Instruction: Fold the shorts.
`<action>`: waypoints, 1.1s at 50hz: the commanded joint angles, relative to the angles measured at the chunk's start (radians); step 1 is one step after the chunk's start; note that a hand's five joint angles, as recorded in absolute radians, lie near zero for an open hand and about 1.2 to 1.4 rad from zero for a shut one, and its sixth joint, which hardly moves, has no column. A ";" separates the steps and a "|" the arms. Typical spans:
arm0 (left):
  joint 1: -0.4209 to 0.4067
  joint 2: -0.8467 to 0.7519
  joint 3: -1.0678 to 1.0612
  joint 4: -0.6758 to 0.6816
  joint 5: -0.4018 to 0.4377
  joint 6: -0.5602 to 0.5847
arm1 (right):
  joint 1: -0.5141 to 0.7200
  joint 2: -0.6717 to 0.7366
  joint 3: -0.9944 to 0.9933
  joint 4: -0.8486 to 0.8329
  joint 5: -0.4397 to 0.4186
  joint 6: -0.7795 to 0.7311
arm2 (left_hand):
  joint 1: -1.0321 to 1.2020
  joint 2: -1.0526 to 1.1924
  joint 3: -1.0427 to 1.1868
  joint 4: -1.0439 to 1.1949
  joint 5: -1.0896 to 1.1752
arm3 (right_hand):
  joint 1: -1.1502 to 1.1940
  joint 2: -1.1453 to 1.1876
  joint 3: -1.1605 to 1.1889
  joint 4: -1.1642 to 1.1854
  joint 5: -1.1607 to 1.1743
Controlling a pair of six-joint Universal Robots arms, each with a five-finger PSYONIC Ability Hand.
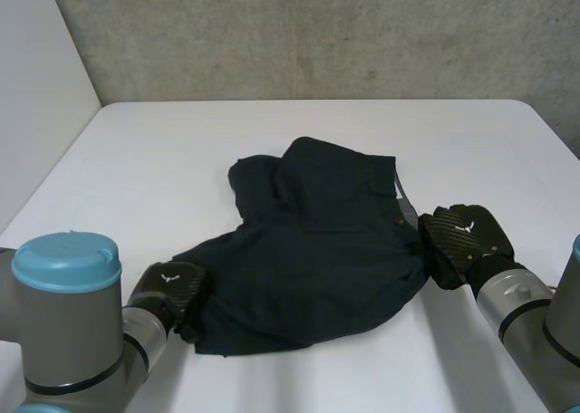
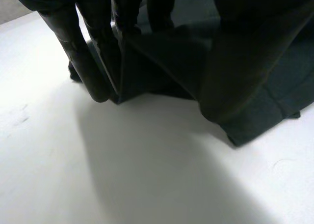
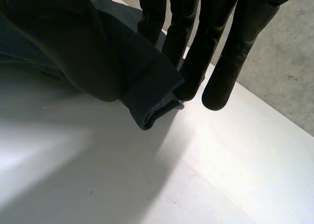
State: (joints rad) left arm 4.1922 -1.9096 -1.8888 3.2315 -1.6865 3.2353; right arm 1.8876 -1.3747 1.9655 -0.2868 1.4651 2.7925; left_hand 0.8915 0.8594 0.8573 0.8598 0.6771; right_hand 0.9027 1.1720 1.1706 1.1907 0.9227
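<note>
The dark navy shorts lie crumpled in the middle of the white table. My left hand is at their near left corner. In the left wrist view a raised fold of the shorts sits pinched between the fingers and the thumb. My right hand is at the right edge of the shorts, by the waistband. In the right wrist view a rolled edge of the shorts is held between the thumb and the straight fingers, just above the table.
A grey concrete wall stands behind the table, and a pale panel runs along its left side. Bare white table surrounds the shorts on all sides.
</note>
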 commanded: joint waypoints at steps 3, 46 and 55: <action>-0.015 0.085 0.040 -0.013 -0.007 -0.002 | -0.001 -0.073 -0.022 0.050 -0.002 -0.010 | 0.505 0.537 0.539 0.536 0.545 | 0.494 0.224 0.226 0.206 0.299; 0.072 0.319 -0.052 -0.081 -0.022 0.135 | 0.120 0.043 -0.229 0.385 0.092 0.078 | -0.549 -0.517 -0.515 -0.517 -0.509 | 0.494 0.224 0.226 0.206 0.299; -0.023 0.517 -0.187 -0.075 -0.016 0.130 | 0.122 0.049 -0.258 0.342 0.110 0.081 | -0.496 -0.464 -0.462 -0.464 -0.456 | 0.494 0.224 0.226 0.206 0.299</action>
State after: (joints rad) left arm 4.2407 -1.5512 -1.9658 3.1553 -1.7103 3.3676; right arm 2.0109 -1.3252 1.7291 0.0877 1.5613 2.8734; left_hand 0.3655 0.3443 0.3531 0.3437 0.1591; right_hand 0.9184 1.1774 1.1989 1.1913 0.9429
